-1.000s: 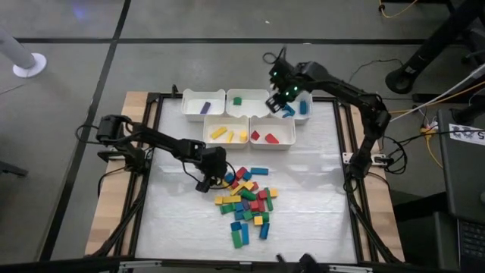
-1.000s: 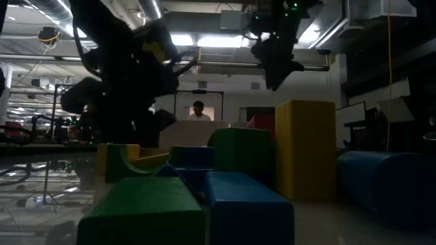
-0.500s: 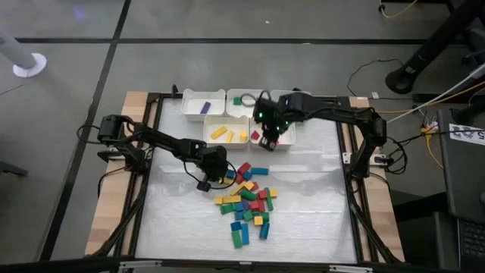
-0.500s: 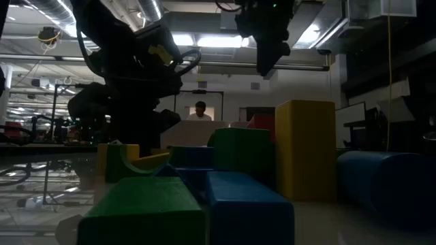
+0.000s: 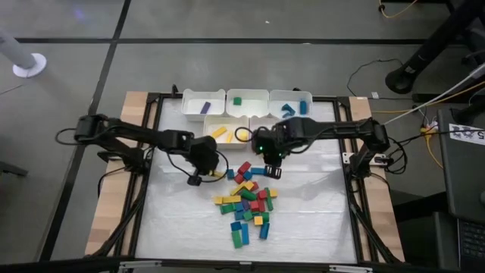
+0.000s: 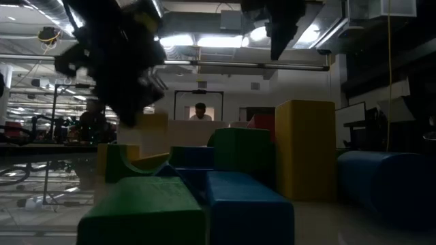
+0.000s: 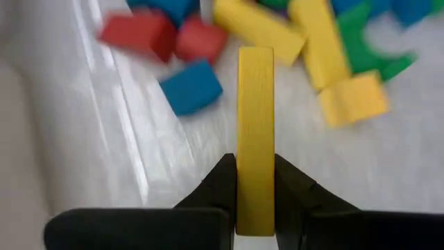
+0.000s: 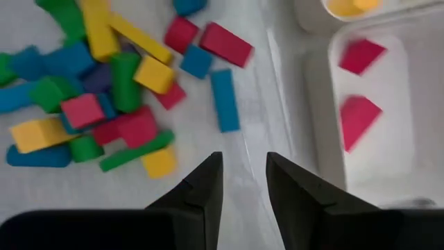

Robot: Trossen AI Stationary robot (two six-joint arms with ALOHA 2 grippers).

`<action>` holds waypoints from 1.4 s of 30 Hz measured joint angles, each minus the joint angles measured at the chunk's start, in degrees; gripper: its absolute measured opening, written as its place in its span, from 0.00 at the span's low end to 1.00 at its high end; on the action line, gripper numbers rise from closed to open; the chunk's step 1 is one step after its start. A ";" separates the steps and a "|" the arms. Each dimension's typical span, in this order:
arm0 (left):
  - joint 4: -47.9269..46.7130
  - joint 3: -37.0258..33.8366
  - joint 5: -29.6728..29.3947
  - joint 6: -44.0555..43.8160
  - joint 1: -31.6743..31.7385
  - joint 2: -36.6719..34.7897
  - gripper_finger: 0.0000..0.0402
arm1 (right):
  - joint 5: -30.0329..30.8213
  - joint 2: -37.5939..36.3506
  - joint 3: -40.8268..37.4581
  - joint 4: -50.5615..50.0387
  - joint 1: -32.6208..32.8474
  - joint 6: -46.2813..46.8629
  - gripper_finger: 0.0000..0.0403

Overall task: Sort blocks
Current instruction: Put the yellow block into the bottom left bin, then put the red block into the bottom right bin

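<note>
The blocks lie in a loose pile (image 5: 246, 201) of red, yellow, green and blue pieces in the middle of the table. My left gripper (image 5: 211, 171) is at the pile's far left edge, lifted and shut on a long yellow block (image 7: 255, 125). My right gripper (image 5: 269, 161) is open and empty (image 8: 243, 180). It hovers between the red bin (image 8: 388, 146) and the pile's far edge, near a blue block (image 8: 224, 99). My left gripper pinches the long yellow block between its two fingers (image 7: 220, 187), on the block's two broad faces near one end (image 7: 255, 201). The block lies along the fingers and sticks out past their tips. It is lifted clear of the table.
Five white bins stand at the table's far side: purple (image 5: 203, 104), green (image 5: 246, 101), blue (image 5: 292, 102), yellow (image 5: 226, 130), and the red bin partly under my right arm. A person (image 6: 199, 111) shows far behind the table. Bare white table lies left and right of the pile.
My right gripper has swung from over the blue bin, past the red bin, toward the near edge, to the pile's far side. My left gripper has risen with the yellow block and shifted a little toward the table's left edge.
</note>
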 joint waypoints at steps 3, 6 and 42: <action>-0.08 0.05 0.01 -0.08 1.21 -4.88 0.10 | -0.43 0.01 0.00 1.08 1.26 0.69 0.28; 0.31 0.07 -1.55 -0.76 3.84 -8.87 0.10 | -1.18 0.01 0.00 1.37 2.15 1.12 0.28; 3.39 -0.30 -13.85 1.16 20.90 -10.31 0.19 | -16.05 16.04 0.00 4.79 8.73 4.36 0.65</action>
